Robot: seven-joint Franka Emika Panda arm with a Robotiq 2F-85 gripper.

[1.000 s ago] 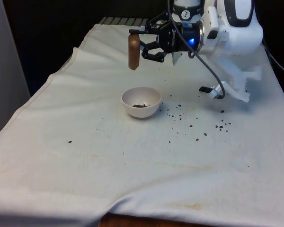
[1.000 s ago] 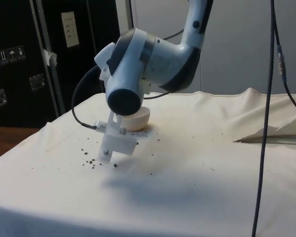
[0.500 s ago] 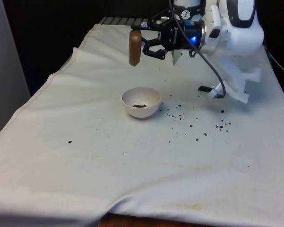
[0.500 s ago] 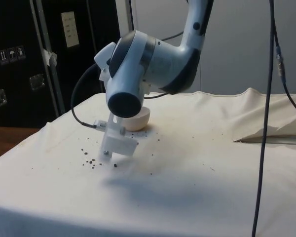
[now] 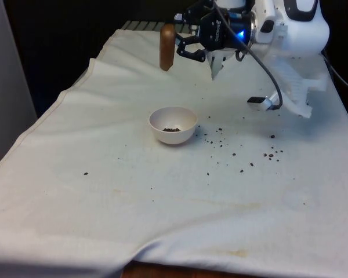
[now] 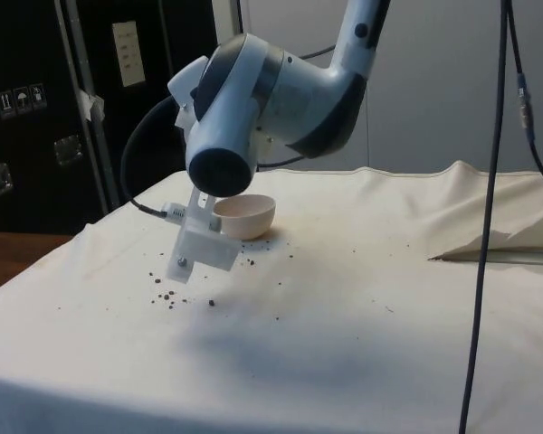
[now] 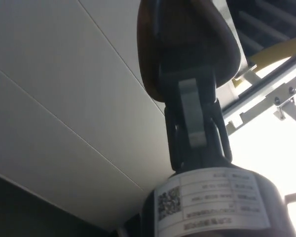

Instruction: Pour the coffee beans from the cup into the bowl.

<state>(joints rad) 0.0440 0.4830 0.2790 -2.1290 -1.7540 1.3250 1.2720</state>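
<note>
Claw [image 5: 175, 44] is closed on the brown cup [image 5: 167, 47], holding it high over the table's [image 5: 162, 220] far end, well above and behind the white bowl [image 5: 173, 125]. The cup hangs about upright; which end is its mouth I cannot tell. A small heap of coffee beans [image 5: 171, 129] lies in the bowl, so the pour looks largely done. Many scattered beans [image 5: 243, 155] lie on the cloth to the front view's right of the bowl, a partial miss. Setting the cup down appears to be what remains.

In the side view the arm hides cup and claw, but the bowl [image 6: 245, 215] and spilled beans [image 6: 167, 294] are plain. The wrist view shows the fingers [image 7: 190, 106] clamped against the cup [image 7: 187, 44].
</note>
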